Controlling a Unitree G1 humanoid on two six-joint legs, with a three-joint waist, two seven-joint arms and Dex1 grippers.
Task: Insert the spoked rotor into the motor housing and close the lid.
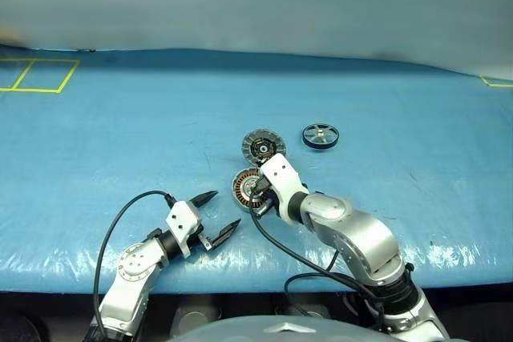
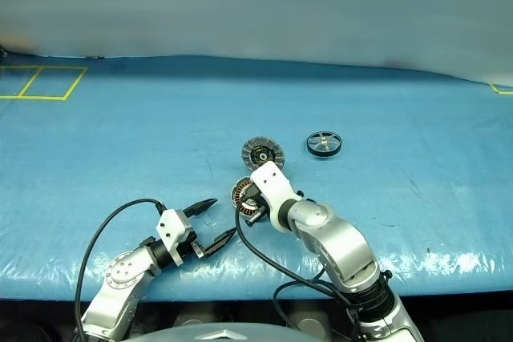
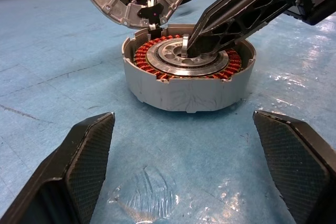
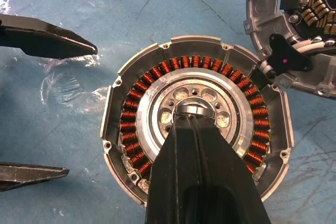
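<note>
Nothing is inserted yet: your rotor (image 1: 321, 135) lies well apart from the open housing (image 4: 195, 124) mid-table, lid (image 1: 264, 146) still off, right gripper (image 4: 193, 113) pinched together on its hub, left gripper (image 1: 219, 214) spread nearby.

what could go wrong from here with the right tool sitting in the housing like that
The shut right tool is at the silver hub of the motor housing, beside the copper windings; a slip sideways could scrape them. The spoked rotor lies apart on the table, so nothing can be seated until that tool clears. The open left tool waits near the housing and could nudge it.
</note>
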